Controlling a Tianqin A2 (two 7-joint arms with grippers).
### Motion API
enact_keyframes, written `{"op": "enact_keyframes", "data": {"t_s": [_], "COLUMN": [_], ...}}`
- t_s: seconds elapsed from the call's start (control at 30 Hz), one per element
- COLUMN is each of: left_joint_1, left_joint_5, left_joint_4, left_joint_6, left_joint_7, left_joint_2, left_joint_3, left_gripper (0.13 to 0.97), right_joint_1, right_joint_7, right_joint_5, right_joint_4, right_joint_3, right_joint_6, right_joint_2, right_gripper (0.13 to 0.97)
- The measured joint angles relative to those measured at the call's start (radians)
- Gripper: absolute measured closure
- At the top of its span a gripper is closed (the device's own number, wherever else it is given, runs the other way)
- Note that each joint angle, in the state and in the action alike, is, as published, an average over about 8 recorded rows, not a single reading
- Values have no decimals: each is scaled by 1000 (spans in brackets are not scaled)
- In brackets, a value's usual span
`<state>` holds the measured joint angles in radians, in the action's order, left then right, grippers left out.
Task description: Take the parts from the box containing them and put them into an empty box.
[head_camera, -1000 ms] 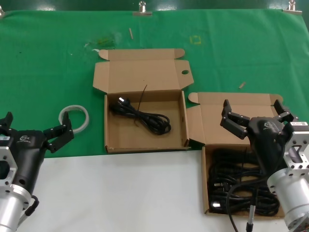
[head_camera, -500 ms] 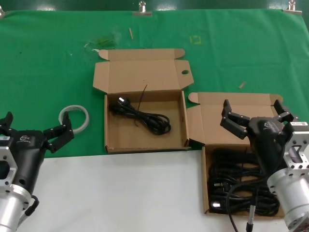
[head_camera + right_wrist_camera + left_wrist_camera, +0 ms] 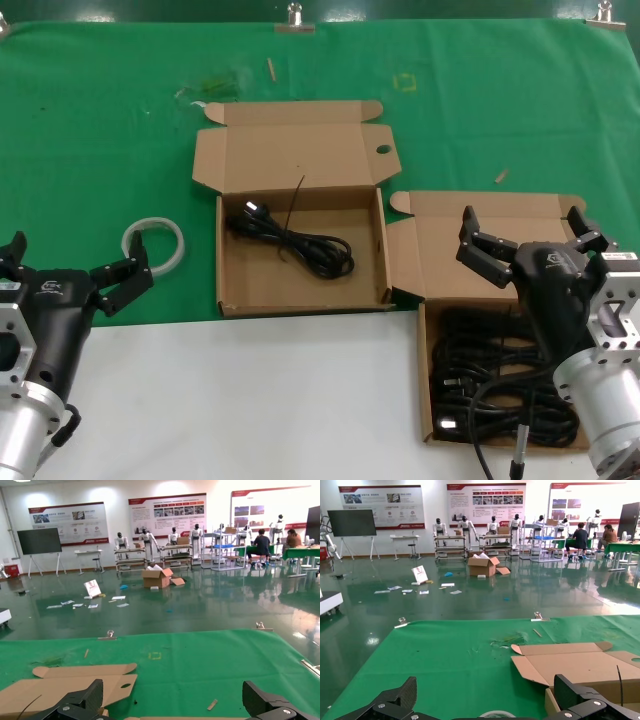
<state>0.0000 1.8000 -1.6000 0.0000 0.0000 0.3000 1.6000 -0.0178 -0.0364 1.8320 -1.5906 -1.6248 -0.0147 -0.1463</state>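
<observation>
The right box (image 3: pixel 428 400) near the table's front right is full of black power cords (image 3: pixel 500 385); its lid (image 3: pixel 440 250) stands open. The centre box (image 3: pixel 230 295) has an open lid (image 3: pixel 290 155) with a small dark speck and a round hole at its right. One black cord (image 3: pixel 292 238) lies in it. My right gripper (image 3: pixel 521 222) is open and empty, hovering over the back of the full box. My left gripper (image 3: pixel 75 255) is open and empty at the front left, beside the white ring (image 3: pixel 155 243). The centre box's lid also shows in the left wrist view (image 3: pixel 570 662) and the right wrist view (image 3: pixel 60 687).
Green cloth (image 3: pixel 100 120) covers the back of the table, with white surface (image 3: pixel 250 400) at the front. A thin black strip (image 3: pixel 295 200) leans in the centre box. A small wooden chip (image 3: pixel 501 176) lies behind the right box and shows in the right wrist view (image 3: pixel 212 705).
</observation>
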Motion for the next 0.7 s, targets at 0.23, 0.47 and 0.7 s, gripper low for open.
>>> {"op": "enact_keyframes", "data": {"t_s": [0.23, 0.47, 0.7], "left_joint_1": [0, 0, 0], "left_joint_5": [0, 0, 0], "left_joint_4": [0, 0, 0], "left_joint_6": [0, 0, 0], "left_joint_7": [0, 0, 0], "left_joint_2": [0, 0, 0], "left_joint_3": [0, 0, 0], "left_gripper": [132, 132, 132], "right_joint_1": [0, 0, 0], "right_joint_7": [0, 0, 0], "right_joint_5": [0, 0, 0], "right_joint_4": [0, 0, 0], "right_joint_3": [0, 0, 0], "right_joint_6": [0, 0, 0], "right_joint_2": [0, 0, 0], "right_gripper": [129, 129, 129]}}
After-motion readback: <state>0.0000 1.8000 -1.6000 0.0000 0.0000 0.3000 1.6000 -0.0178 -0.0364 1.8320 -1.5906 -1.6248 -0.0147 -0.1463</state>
